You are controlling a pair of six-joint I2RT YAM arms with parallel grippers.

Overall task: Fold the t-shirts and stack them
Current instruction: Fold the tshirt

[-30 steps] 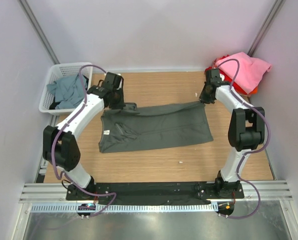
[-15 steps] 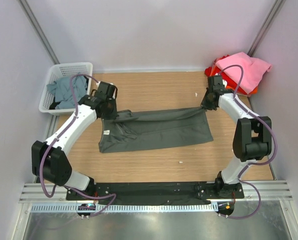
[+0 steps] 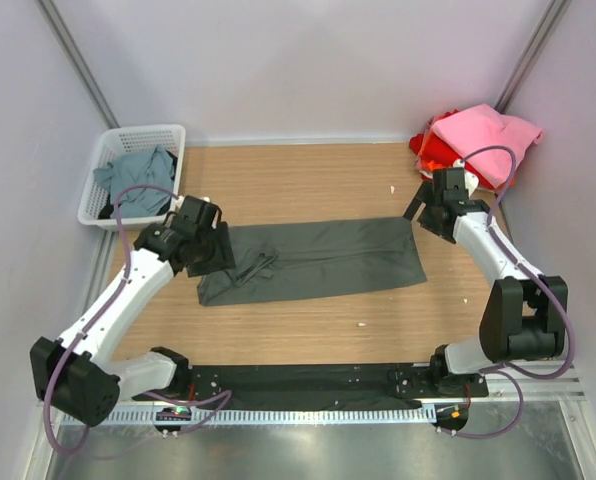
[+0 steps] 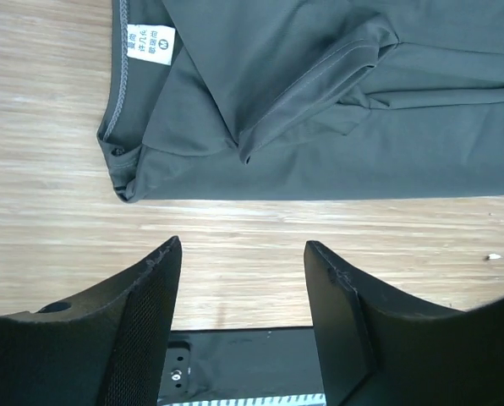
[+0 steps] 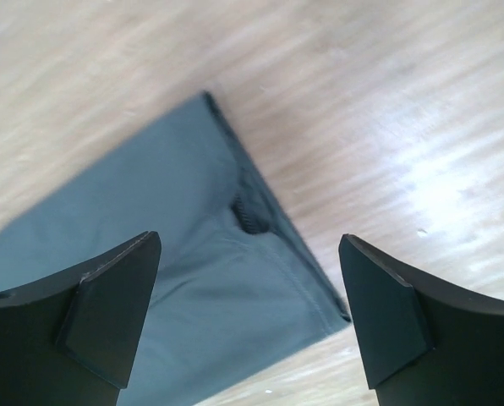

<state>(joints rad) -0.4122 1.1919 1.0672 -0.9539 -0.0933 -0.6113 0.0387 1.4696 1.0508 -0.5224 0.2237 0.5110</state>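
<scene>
A teal-grey t-shirt (image 3: 138, 178) lies in the basket (image 3: 138, 132). The left end effector (image 4: 242, 247) hangs spread and empty by the collar end of the charcoal t-shirt (image 3: 318, 258), a long folded band on the counter (image 3: 308, 320). The right end effector (image 5: 250, 239), also spread, is above its other end, near a pink t-shirt (image 3: 488, 135) heaped on a red t-shirt (image 3: 433, 150).

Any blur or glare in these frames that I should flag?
Top external: sharp, evenly lit. Left wrist: crisp, with the size label on the charcoal t-shirt clear. Right wrist: wood grain smeared, and a bright glare patch on the table.
</scene>
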